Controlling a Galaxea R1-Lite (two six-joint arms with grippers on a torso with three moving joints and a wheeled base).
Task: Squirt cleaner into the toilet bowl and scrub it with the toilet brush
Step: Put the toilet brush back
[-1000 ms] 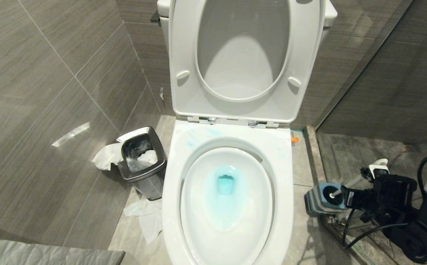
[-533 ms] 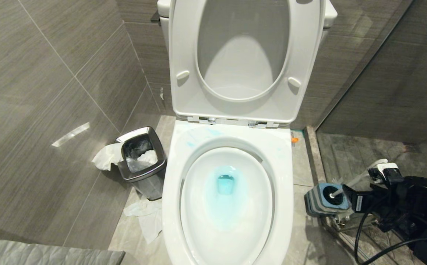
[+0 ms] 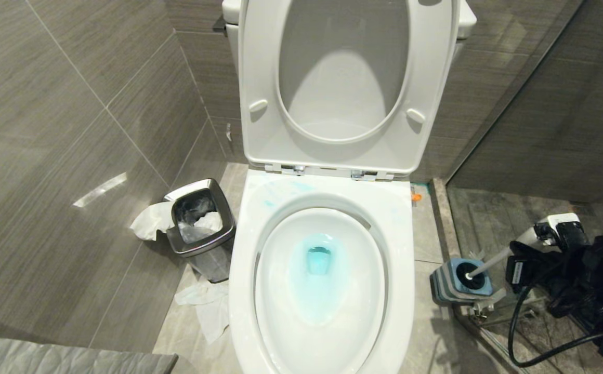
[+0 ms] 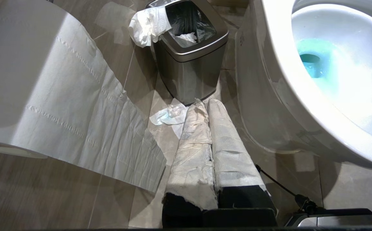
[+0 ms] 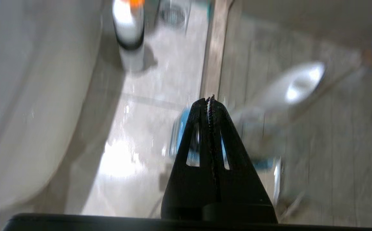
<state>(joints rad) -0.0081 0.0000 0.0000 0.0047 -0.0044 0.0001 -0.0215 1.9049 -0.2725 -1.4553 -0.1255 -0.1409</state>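
Grey-tiled bathroom; right end effector (image 5: 211, 100) closed (empty), toilet brush (image 5: 288, 88) blurred.

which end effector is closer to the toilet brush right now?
Right. The right end effector is shut and empty beside the toilet brush, whose handle leans out of its holder. The left end effector is parked across the toilet bowl, by the waste bin.
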